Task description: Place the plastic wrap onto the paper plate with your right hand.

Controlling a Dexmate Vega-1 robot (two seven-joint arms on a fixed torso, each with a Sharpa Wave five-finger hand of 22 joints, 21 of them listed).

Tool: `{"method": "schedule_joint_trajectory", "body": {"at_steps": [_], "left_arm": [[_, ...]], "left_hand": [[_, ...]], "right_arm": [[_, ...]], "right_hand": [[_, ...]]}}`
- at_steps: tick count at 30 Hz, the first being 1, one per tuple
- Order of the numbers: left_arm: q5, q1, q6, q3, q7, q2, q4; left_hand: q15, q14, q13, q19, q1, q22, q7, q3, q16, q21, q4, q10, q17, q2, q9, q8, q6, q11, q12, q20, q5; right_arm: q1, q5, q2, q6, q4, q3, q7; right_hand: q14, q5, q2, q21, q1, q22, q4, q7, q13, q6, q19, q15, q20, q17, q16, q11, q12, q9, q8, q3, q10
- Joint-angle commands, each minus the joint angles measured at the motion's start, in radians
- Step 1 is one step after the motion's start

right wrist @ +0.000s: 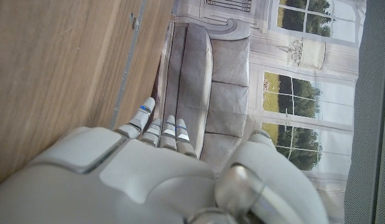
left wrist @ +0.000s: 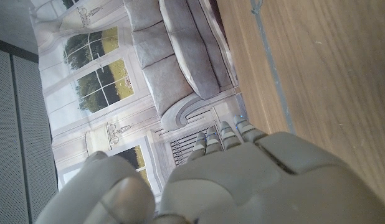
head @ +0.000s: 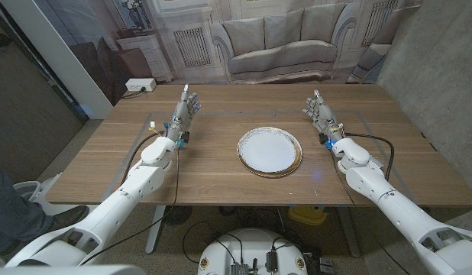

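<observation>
A round paper plate (head: 269, 150) with a white centre and a metallic rim lies in the middle of the wooden table (head: 221, 176), with nothing on it. My left hand (head: 183, 114) stands to the plate's left, fingers straight and pointing away from me, holding nothing. My right hand (head: 321, 114) stands to the plate's right in the same pose, also holding nothing. In the left wrist view my left hand (left wrist: 242, 180) reaches along the table (left wrist: 317, 68) edge, as does my right hand (right wrist: 136, 174) in the right wrist view. I see no plastic wrap.
Thin tape lines (head: 366, 122) mark a rectangle on the table. A white power strip (head: 140, 85) lies on the table at the far left corner. A printed backdrop of a sofa (head: 278, 42) hangs behind the table. A person's leg (head: 11, 210) shows at the left edge.
</observation>
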Motion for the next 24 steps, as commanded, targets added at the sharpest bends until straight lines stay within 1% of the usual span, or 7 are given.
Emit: {"method": "schedule_joint_trajectory", "body": {"at_steps": [1,6,9,11,14,18,24], "left_arm": [[-0.011,-0.003,-0.026,-0.004,0.0,-0.025,-0.009],[-0.013,-0.007,-0.032,0.001,-0.015,-0.029,-0.001],[-0.01,-0.011,-0.034,0.005,-0.021,-0.031,0.005],[-0.002,-0.016,-0.06,0.009,-0.022,-0.046,0.03],[-0.002,-0.019,-0.071,0.013,-0.029,-0.055,0.046],[0.0,-0.021,-0.07,0.017,-0.031,-0.058,0.049],[0.008,-0.017,-0.066,0.019,-0.027,-0.049,0.03]], "left_hand": [[0.005,-0.004,0.003,-0.004,0.01,0.003,0.008,0.003,0.006,0.004,0.005,0.006,0.003,0.007,0.004,0.007,0.002,-0.001,0.007,-0.012,0.009],[0.01,0.001,0.002,0.0,0.015,0.003,0.009,0.004,0.007,0.004,0.003,0.011,0.003,0.013,0.004,0.007,0.006,0.006,0.009,-0.011,0.011],[0.011,0.003,0.001,0.003,0.019,0.003,0.01,0.005,0.007,0.004,0.002,0.012,0.003,0.017,0.004,0.007,0.009,0.004,0.009,-0.011,0.013],[0.017,0.012,0.0,0.012,0.026,0.003,0.01,0.007,0.009,0.005,-0.001,0.02,0.003,0.024,0.004,0.009,0.015,-0.001,0.012,0.001,0.015],[0.014,0.022,0.0,0.022,0.033,0.003,0.008,0.009,0.011,0.007,-0.004,0.026,0.003,0.03,0.004,0.011,0.025,-0.002,0.013,0.0,0.017],[0.013,0.025,-0.001,0.028,0.038,0.003,0.006,0.01,0.011,0.008,-0.006,0.03,0.003,0.034,0.004,0.012,0.028,-0.006,0.014,-0.001,0.019],[0.005,0.037,-0.001,0.038,0.047,0.002,0.002,0.013,0.014,0.009,-0.009,0.035,0.002,0.041,0.004,0.012,0.033,-0.011,0.015,-0.002,0.021]], "right_arm": [[-0.005,0.01,0.0,0.022,0.011,0.003,0.026],[-0.016,0.007,-0.004,0.026,-0.002,0.004,0.023],[-0.028,0.02,-0.005,0.026,-0.017,0.01,0.024],[-0.038,0.022,-0.004,0.036,-0.024,0.013,0.025],[-0.053,0.02,-0.007,0.046,-0.04,0.017,0.019],[-0.068,0.019,-0.018,0.047,-0.065,0.022,0.012],[-0.092,0.005,-0.037,0.043,-0.104,0.028,-0.013]], "right_hand": [[0.01,0.008,0.001,0.003,0.008,0.004,0.002,-0.002,0.004,0.018,0.016,0.005,-0.036,0.001,0.006,0.001,0.009,0.002,0.005,0.004,0.015],[0.017,0.008,0.004,0.001,0.01,0.005,0.001,-0.004,0.002,0.024,0.022,0.006,-0.036,0.0,0.008,0.0,0.01,0.001,0.007,0.005,0.019],[0.02,0.009,0.007,-0.001,0.013,0.005,0.0,-0.004,0.002,0.029,0.026,0.006,-0.037,0.0,0.008,0.0,0.012,0.001,0.008,0.007,0.024],[0.021,0.009,0.009,-0.002,0.015,0.005,-0.002,-0.004,0.001,0.031,0.028,0.006,-0.037,0.0,0.008,-0.001,0.013,0.001,0.009,0.008,0.028],[0.023,0.01,0.012,-0.003,0.019,0.005,-0.003,-0.006,0.001,0.031,0.031,0.006,-0.038,-0.001,0.008,-0.001,0.013,0.001,0.008,0.01,0.028],[0.028,0.01,0.013,-0.006,0.021,0.005,-0.005,-0.007,0.0,0.038,0.034,0.002,-0.037,-0.001,0.009,0.002,0.015,0.001,0.01,0.011,0.035],[0.031,0.01,0.014,-0.008,0.023,0.005,-0.007,-0.009,-0.001,0.041,0.039,0.002,-0.036,-0.002,0.009,0.0,0.016,0.001,0.01,0.011,0.038]]}}
